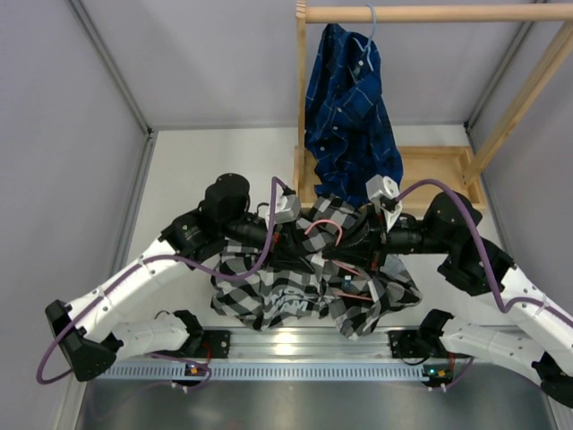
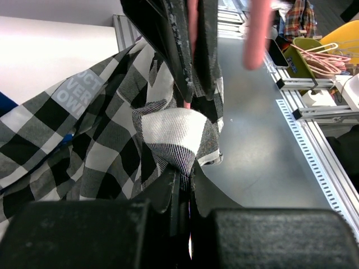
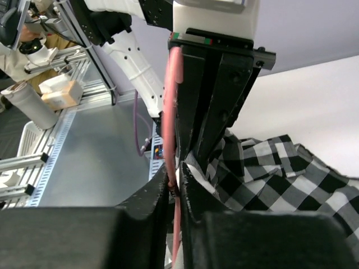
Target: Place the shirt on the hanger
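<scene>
- The left hand (image 2: 182,175) is closed, pinching a raised fold of the shirt (image 2: 84,140). A sliver of pink shows low between its fingers, so the wire may be caught in the same pinch, but that is not certain.
- The right hand (image 3: 175,189) meets it almost tip to tip and is closed around the thin pink wire of the hanger (image 3: 170,112). This looks like a steadying grip: one hand fixes the frame while the other works cloth over it.
- The shirt hangs bunched under and between the two hands near the front edge of the table (image 1: 206,170). It is in front of the wooden rack (image 1: 430,13), where a blue shirt (image 1: 345,107) hangs.
- From above, only short loops of pink wire show. The hook is in view, but most of the triangle is buried in cloth or behind the arms, so it is impossible to tell whether a shoulder of the hanger is inside the garment yet.
- It is unclear whether the fabric rests on the table or is lifted.
- The white lettering is cut off by folds.
</scene>
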You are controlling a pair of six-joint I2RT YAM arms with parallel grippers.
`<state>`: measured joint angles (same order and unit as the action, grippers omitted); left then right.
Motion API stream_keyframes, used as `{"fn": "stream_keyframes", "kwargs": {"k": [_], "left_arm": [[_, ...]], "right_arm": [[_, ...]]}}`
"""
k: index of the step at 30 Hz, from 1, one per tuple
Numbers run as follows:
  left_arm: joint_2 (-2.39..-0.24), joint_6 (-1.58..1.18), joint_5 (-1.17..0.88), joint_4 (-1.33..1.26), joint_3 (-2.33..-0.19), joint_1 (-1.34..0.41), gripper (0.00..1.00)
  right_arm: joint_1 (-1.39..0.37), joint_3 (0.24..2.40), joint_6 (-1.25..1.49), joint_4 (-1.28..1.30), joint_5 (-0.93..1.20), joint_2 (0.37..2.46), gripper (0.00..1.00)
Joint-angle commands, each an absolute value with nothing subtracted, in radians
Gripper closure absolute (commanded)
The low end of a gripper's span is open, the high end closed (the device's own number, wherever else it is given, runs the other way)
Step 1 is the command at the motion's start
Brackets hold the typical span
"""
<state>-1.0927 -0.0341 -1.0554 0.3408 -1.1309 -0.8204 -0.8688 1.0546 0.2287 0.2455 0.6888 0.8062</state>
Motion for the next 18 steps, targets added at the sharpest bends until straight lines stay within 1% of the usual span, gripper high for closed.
{"fn": "stream_keyframes", "kwargs": {"k": [1,2,4,5,6,7,8,10,11,12,14,15,16,18], "left_arm": [[-1.094,-0.021,-1.12,0.25,-1.143,-0.833,1.0],[-1.089,-0.021,-1.103,0.25,-1.149,-0.833,1.0],[-1.078,-0.018,-1.056,0.253,-1.157,-0.831,0.82],[-1.066,-0.008,-0.989,0.264,-1.169,-0.831,0.71],[-1.034,-0.008,-0.941,0.274,-1.175,-0.831,0.55],[-1.013,-0.009,-0.88,0.278,-1.181,-0.831,0.21],[-0.99,-0.005,-0.739,0.276,-1.193,-0.831,0.02],[-0.913,0.018,-0.572,0.276,-1.207,-0.831,0.02],[-0.882,0.014,-0.401,0.278,-1.209,-0.831,0.02],[-0.85,0.011,-0.323,0.273,-1.198,-0.831,0.02],[-0.728,-0.035,-0.163,0.223,-1.155,-0.831,0.02],[-0.677,-0.049,-0.059,0.197,-1.076,-0.831,0.02],[-0.566,-0.084,-0.026,0.161,-1.025,-0.831,0.02],[-0.452,-0.109,-0.014,0.063,-0.922,-0.831,0.02]], "right_arm": [[-0.881,1.057,0.239,0.109,0.726,0.805,0.95],[-0.881,1.057,0.236,0.106,0.727,0.802,1.0],[-0.881,1.055,0.218,0.106,0.716,0.781,1.0],[-0.881,1.054,0.215,0.106,0.703,0.773,1.0],[-0.881,1.051,0.212,0.106,0.663,0.762,1.0],[-0.881,1.051,0.209,0.106,0.643,0.744,1.0],[-0.881,1.054,0.198,0.115,0.603,0.735,1.0],[-0.882,1.069,0.187,0.139,0.554,0.71,1.0],[-0.881,1.093,0.178,0.173,0.505,0.706,1.0],[-0.881,1.107,0.17,0.192,0.48,0.7,1.0],[-0.881,1.138,0.161,0.224,0.439,0.693,1.0],[-0.881,1.172,0.155,0.253,0.408,0.69,1.0],[-0.882,1.189,0.153,0.267,0.397,0.692,1.0],[-0.881,1.236,0.15,0.288,0.371,0.696,1.0]]}}
